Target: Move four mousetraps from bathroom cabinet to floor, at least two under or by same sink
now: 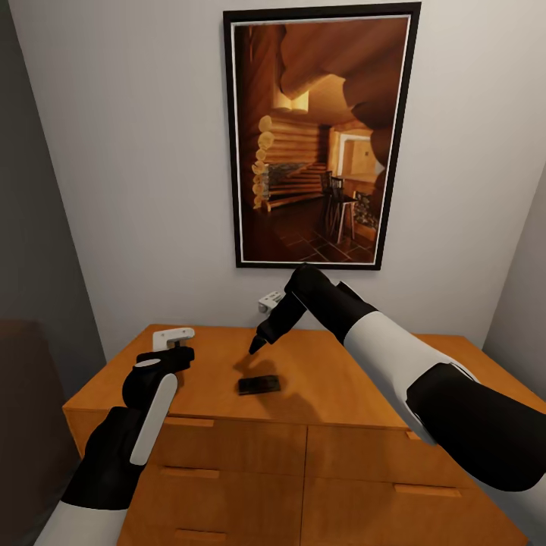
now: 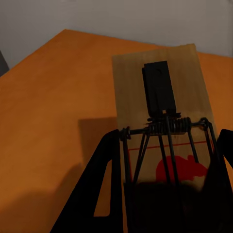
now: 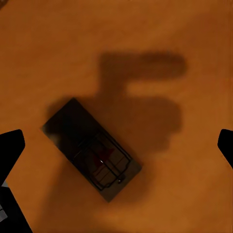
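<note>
Mousetraps: one [image 1: 258, 385] lies flat on your orange cabinet top [image 1: 341, 379], directly under your right gripper [image 1: 258, 345], whose fingers are spread wide and clear of it. Your left gripper [image 1: 173, 343] is clamped on a second mousetrap [image 2: 162, 116], held above the cabinet's left end.

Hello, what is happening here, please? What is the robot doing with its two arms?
The robot stands at a wooden cabinet under a framed picture. Its left gripper holds a mousetrap between its fingers, above the cabinet top. The right gripper is open and hangs over a second mousetrap lying flat on the cabinet top, not touching it. It looks ready to come down and pick that one up.
</note>
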Controlling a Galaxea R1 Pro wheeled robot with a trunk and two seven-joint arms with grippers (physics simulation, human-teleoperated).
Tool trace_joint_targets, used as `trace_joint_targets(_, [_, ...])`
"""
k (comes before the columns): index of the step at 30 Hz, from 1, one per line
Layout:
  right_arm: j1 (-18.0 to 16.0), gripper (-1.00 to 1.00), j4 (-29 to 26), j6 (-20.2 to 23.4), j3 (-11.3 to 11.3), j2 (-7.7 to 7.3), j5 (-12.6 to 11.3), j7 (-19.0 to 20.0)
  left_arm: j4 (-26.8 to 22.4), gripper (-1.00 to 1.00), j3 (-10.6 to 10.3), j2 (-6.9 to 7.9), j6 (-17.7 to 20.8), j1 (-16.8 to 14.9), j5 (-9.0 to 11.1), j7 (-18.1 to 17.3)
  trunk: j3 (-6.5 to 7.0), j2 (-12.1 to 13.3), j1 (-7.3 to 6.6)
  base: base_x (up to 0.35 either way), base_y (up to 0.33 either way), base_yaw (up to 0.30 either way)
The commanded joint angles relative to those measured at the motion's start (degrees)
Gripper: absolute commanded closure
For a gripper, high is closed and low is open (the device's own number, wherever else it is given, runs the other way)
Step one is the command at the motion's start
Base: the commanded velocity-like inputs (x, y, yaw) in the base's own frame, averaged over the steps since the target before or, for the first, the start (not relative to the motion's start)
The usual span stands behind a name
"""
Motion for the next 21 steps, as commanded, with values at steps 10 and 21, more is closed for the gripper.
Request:
trace_joint_targets(10, [0.0,-1.00,0.0,0.1,0.1,0.00,0.6,0.5,-0.1,1.00,-0.1,0.01,0.1,-0.1,0.5,0.7,-0.07,0.0,0.00,0.002,0.000,0.000])
trace_joint_targets(21, [0.0,-1.00,-0.2,0.1,0.0,0.00,0.1,1.0,-0.1,1.00,-0.1,0.01,0.1,-0.1,0.5,0.7,-0.07,0.0,0.00,0.000,0.000,0.000])
